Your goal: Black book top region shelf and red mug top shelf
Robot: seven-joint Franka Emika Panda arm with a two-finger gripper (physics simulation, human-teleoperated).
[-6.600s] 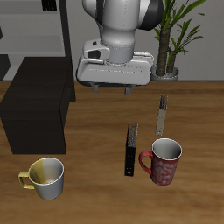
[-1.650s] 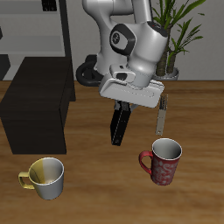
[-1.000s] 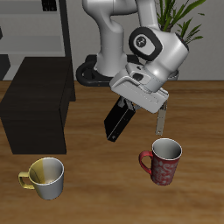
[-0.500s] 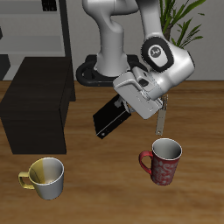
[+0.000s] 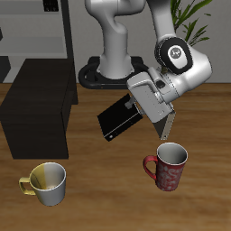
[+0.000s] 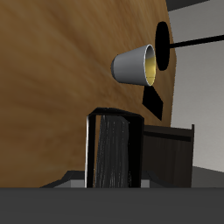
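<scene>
Holding the black book point(image 5: 118, 118) tilted above the surface point(image 5: 99, 171), my tool point(image 5: 138, 106) is clamped on it beside the shelf point(image 5: 36, 108).

Wooden table point(image 5: 90, 180): warm brown plank grain, fills most of the exterior view; the same grain shows in the wrist view.
Potted plant point(image 5: 185, 23): green stalks and narrow leaves, standing at the table's back edge; pot hidden.
Tall grey rack point(image 5: 54, 27): dark uprights with thin shelves, behind the table.
Back wall point(image 5: 23, 23): pale grey, plain, evenly lit.
Wrist view backdrop point(image 6: 199, 61): pale grey plane beyond the table edge, crossed by a thin dark line.
Light: soft, diffuse; faint shadows on the wood.
</scene>
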